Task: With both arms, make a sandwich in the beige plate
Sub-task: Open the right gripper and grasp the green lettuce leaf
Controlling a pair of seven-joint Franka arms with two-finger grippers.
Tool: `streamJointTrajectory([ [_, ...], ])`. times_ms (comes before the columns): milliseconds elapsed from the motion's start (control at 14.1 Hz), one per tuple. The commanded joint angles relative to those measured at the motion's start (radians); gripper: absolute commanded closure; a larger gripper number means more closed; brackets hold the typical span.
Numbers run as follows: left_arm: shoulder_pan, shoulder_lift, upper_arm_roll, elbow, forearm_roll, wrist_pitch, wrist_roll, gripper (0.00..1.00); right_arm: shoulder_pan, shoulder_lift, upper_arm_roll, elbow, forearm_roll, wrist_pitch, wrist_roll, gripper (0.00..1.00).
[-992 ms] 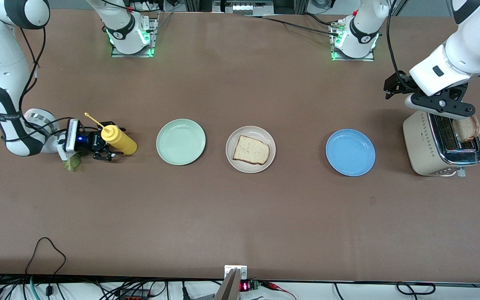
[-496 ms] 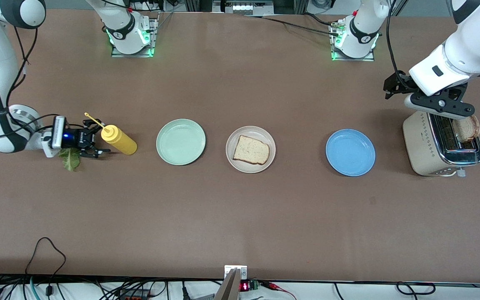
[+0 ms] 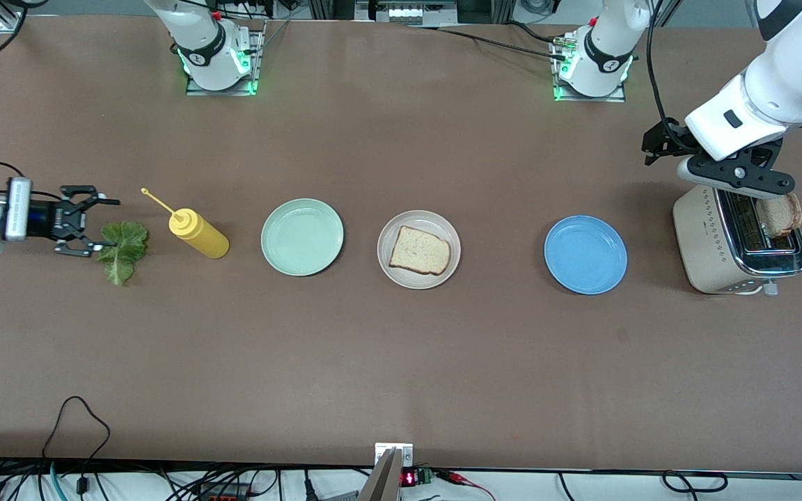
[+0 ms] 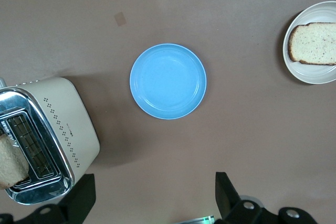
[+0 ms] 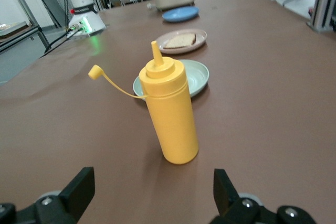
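The right claw [image 3: 91,221] stands wide and empty, low over the tabletop [image 3: 401,362] at the right arm's end, just beside the lettuce [image 3: 121,249]. The leaf lies flat, looks thin, limp and easily torn; pinch it lightly at one edge. The mustard bottle [image 3: 199,234] stands next, then the green plate [image 3: 302,236]. The beige plate [image 3: 387,261] holds one bread slice [image 3: 420,251]: light, soft, crushable. The left claw [image 3: 735,174] hangs wide above the toaster [image 3: 704,243], where a second slice [image 3: 778,214] protrudes; grip its crust edge.
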Motion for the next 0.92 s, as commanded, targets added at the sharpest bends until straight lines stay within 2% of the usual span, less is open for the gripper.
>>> streamJointTrajectory([
  [0,0.002,0.003,-0.003,0.018,0.017,-0.021,-0.010,0.00,0.022,-0.083,0.006,0.015,-0.114,0.090,0.220,0.00],
  [354,0.002,0.005,-0.003,0.018,0.017,-0.021,-0.010,0.00,0.209,-0.255,0.006,0.019,-0.384,0.250,0.875,0.00],
  [638,0.002,0.005,-0.003,0.018,0.017,-0.019,-0.010,0.00,0.304,-0.290,0.007,0.005,-0.633,0.367,1.361,0.00],
  [780,0.003,0.005,-0.003,0.018,0.017,-0.021,-0.009,0.00,0.318,-0.284,0.007,-0.027,-0.702,0.396,1.530,0.00],
  [850,0.003,0.005,-0.003,0.018,0.018,-0.021,-0.010,0.00,0.320,-0.280,0.009,-0.062,-0.737,0.452,1.609,0.00],
])
